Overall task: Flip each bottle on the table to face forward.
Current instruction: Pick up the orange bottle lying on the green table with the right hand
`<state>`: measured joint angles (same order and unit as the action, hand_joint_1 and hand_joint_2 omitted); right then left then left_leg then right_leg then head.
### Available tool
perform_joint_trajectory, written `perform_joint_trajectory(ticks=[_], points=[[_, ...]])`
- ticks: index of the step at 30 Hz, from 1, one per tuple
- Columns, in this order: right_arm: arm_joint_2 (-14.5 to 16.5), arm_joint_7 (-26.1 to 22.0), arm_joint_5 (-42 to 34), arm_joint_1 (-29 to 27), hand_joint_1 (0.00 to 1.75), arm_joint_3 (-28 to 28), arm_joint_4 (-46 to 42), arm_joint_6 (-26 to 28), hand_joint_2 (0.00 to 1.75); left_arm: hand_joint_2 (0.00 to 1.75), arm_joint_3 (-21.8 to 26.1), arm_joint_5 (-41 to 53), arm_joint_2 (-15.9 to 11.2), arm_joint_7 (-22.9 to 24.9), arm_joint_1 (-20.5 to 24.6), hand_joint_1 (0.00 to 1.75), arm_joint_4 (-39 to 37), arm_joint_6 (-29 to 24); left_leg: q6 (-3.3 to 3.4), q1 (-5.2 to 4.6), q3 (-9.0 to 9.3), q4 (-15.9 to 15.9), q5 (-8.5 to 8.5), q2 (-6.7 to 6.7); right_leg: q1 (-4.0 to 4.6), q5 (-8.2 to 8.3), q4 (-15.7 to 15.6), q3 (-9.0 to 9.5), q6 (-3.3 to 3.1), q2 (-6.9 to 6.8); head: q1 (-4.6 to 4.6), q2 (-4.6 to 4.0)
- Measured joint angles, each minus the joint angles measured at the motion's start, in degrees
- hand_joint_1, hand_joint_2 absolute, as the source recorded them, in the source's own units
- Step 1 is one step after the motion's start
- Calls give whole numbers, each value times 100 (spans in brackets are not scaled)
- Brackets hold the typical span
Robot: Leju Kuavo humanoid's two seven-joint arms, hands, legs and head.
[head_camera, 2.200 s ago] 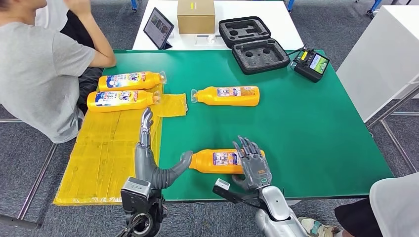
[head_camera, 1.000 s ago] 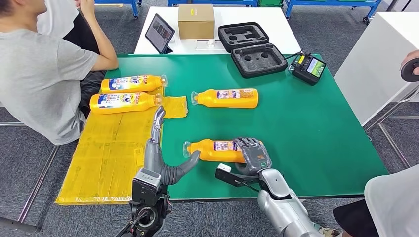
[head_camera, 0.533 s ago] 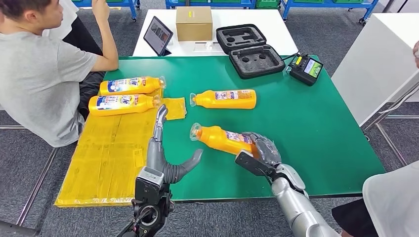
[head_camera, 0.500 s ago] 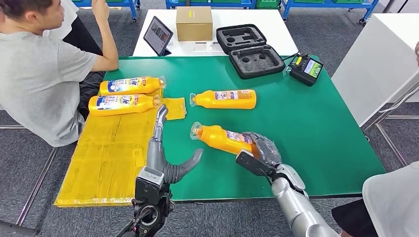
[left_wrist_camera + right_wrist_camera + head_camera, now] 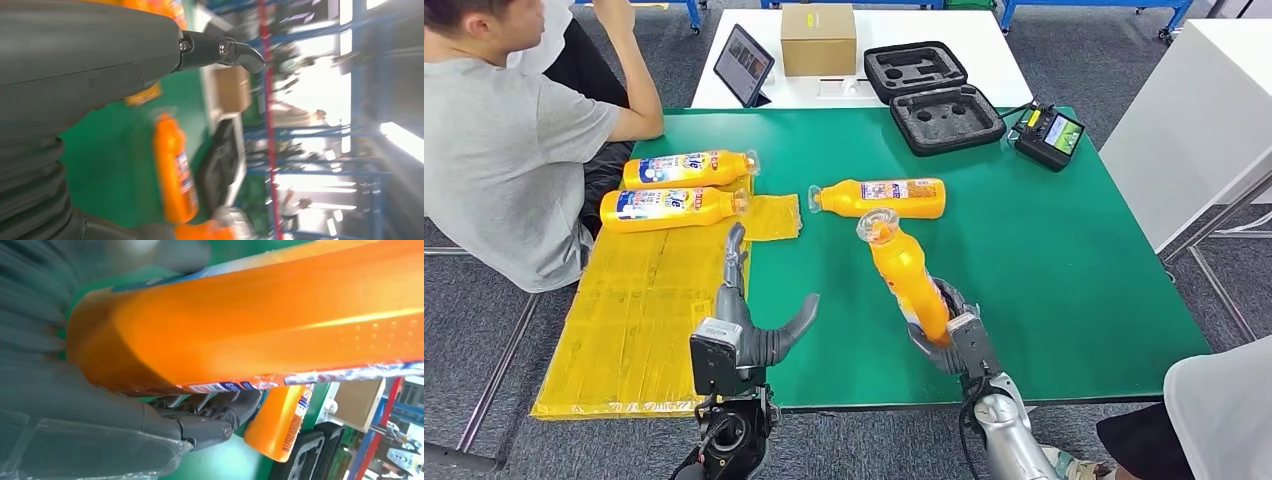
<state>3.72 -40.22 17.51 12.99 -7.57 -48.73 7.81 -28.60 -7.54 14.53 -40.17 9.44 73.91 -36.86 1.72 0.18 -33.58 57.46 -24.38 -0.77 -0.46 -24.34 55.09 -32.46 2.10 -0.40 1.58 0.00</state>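
Observation:
My right hand (image 5: 946,326) grips the base of an orange bottle (image 5: 906,275) and holds it lifted off the green table (image 5: 1074,250), cap pointing up and away; its orange side (image 5: 260,315) shows close up in the right wrist view. My left hand (image 5: 754,310) stays open above the table's near-left edge, fingers spread, holding nothing. A second orange bottle (image 5: 879,197) lies on its side mid-table, cap to the left. Two more bottles (image 5: 686,168) (image 5: 672,206) lie with blue labels up on the yellow mat (image 5: 649,310).
A person in a grey shirt (image 5: 504,150) sits at the table's left side. At the far end lie a black foam case (image 5: 934,95) and a controller (image 5: 1049,135). Behind them a white table carries a cardboard box (image 5: 818,38) and a tablet (image 5: 744,66).
My right hand has closed on the near bottle, raised it off the table and swung its cap up and away. My left hand has drawn back slightly.

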Motion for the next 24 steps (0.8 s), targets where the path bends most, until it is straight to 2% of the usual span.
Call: perform_joint_trajectory(ticks=[8,16,18,20,22,24], points=[[71,9,-496,-401,175,397,-689,55,175,175,-67,-1025,125,26,337,0,-1495,807,4,-6,-47,2,3,4,-7,1,2,-43,2,-8,1,0],[136,9,-476,-555,175,819,-1036,186,175,175,-318,-1118,200,57,585,0,-2154,967,5,-6,-68,2,4,4,-7,0,2,-61,3,-10,2,0],[134,9,-458,-550,175,866,-1032,279,175,87,-397,-1112,201,208,616,0,-2224,1064,5,-6,-70,2,4,5,-8,0,2,-62,3,-11,1,0],[133,9,-468,-523,175,891,-996,350,175,0,-507,-1150,202,552,661,0,-2339,1346,5,-7,-72,2,4,5,-9,0,2,-63,3,-12,1,0],[130,10,-513,-460,175,908,-919,405,175,0,-632,-1238,216,1025,753,0,-2573,1786,5,-8,-72,2,4,5,-10,1,2,-64,3,-12,1,0],[124,12,-552,-389,175,933,-815,478,175,0,-759,-1306,259,1267,860,0,-2926,2212,6,-9,-72,2,5,4,-11,1,2,-64,3,-11,1,0]])
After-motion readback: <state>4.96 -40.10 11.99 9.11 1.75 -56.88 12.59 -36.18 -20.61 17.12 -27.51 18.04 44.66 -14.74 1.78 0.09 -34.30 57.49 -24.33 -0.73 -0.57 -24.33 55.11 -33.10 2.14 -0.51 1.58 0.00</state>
